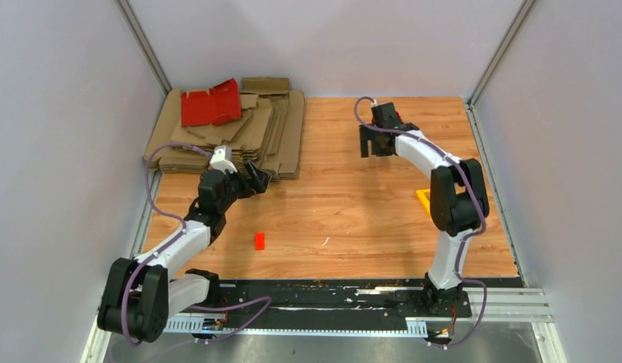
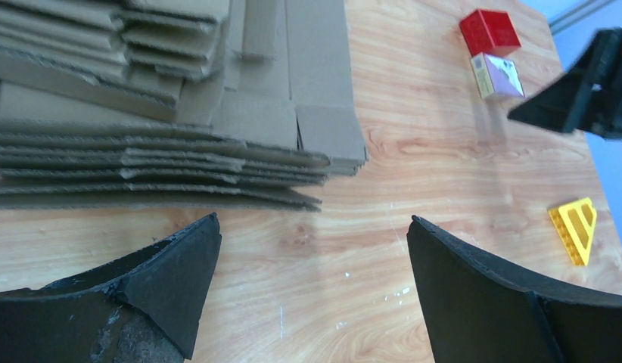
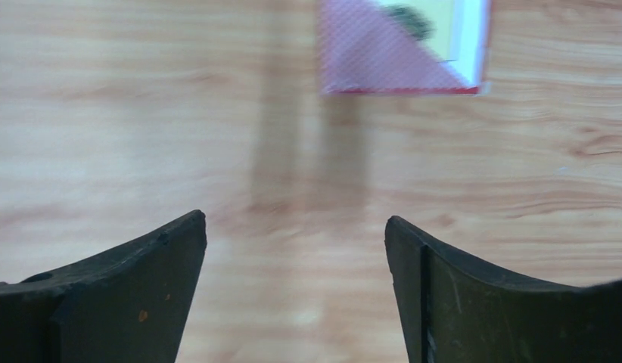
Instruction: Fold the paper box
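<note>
Pale grey walls close in three sides of a wood-grain table, seen from above. At 11 o'clock on the table lies a stack of flat brown corrugated cardboard sheets, their edges ragged and stepped. On top of that stack, toward its far side, rests the paper box. It is thin, bright red, unprinted card, opened out and mostly flat, with creases and notched flaps. Its long axis runs from 9 o'clock to 3 o'clock, tipped slightly so the right end points toward 2 o'clock. Neither arm touches it.

The left fingers are black and wedge-shaped with a rough matte surface. They are spread wide with nothing between them, just beside the near right corner of the cardboard stack, pointing toward 2 o'clock.

The right fingers, also black and curved, stand apart and hold nothing. They hang over bare wood at about 1 o'clock on the table, well apart from the paper box. Just ahead of them lies a small carton, pink-red with a fine pattern and a white edge. The left wrist view shows a glossy red cube right beside it.

A yellow triangular piece with holes lies at 3 o'clock. A small red block lies near 7 o'clock.
</note>
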